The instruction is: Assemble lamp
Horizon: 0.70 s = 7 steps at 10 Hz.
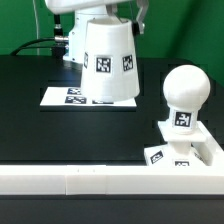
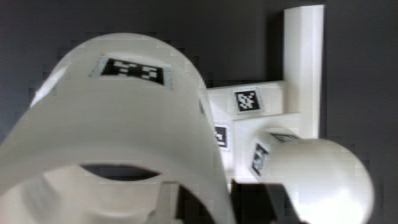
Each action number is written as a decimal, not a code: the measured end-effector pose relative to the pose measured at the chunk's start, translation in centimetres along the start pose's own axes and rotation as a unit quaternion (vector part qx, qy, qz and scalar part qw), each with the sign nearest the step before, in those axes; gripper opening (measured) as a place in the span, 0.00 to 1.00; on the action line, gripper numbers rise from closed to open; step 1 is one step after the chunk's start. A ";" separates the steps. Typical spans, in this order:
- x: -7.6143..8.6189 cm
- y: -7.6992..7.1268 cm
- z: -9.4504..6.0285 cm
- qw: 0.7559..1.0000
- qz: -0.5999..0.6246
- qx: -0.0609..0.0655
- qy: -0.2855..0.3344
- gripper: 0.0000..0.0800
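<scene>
Ext. view: shade (image 1: 108,62) sits high in frame, wide end down, narrow end up under the arm (image 1: 88,14); tags visible on its side. It looks lifted off the black surface (image 1: 30,120), w/ its lower rim above/in front of the marker board (image 1: 58,96), which lies flat on the surface at the ext. view's left-center. Can't confirm clearance under the rim from this angle. Fingers visible in the ext. view at the shade top, nearly closed and stopped by something, most likely the shade; the shade's raised position under the wrist fits this. Bulb (image 1: 184,92) stands upright on the base (image 1: 190,150) at the ext. view's right, round head up, tagged neck down in the base. Base rests just beside the long white rail (image 1: 100,181) running across the front. Shade and bulb are apart, shade toward the ext. view's left of bulb. Wrist view: looks down the shade (image 2: 125,120) toward its open wide end, one tag on outer wall; bulb head (image 2: 329,170) appears near the shade rim, w/ base (image 2: 249,105) and rail (image 2: 302,60) behind. Image blurry.
</scene>
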State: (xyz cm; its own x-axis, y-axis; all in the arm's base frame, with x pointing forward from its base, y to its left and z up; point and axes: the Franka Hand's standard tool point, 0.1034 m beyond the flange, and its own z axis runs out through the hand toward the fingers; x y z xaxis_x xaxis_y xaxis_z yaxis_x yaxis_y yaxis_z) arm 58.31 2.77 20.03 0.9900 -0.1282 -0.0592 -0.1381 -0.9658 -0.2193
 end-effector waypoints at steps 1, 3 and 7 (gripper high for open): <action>0.6 -1.6 -1.1 1.000 0.007 0.004 0.000 0.06; 1.5 -3.8 -3.0 1.000 0.019 0.010 -0.007 0.06; 3.7 -8.9 -3.7 0.999 0.048 0.018 -0.005 0.06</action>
State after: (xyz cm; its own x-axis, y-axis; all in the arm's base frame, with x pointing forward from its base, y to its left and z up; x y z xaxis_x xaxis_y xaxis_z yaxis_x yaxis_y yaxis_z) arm 63.36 10.09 25.32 0.9720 -0.2162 -0.0919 -0.2326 -0.9406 -0.2472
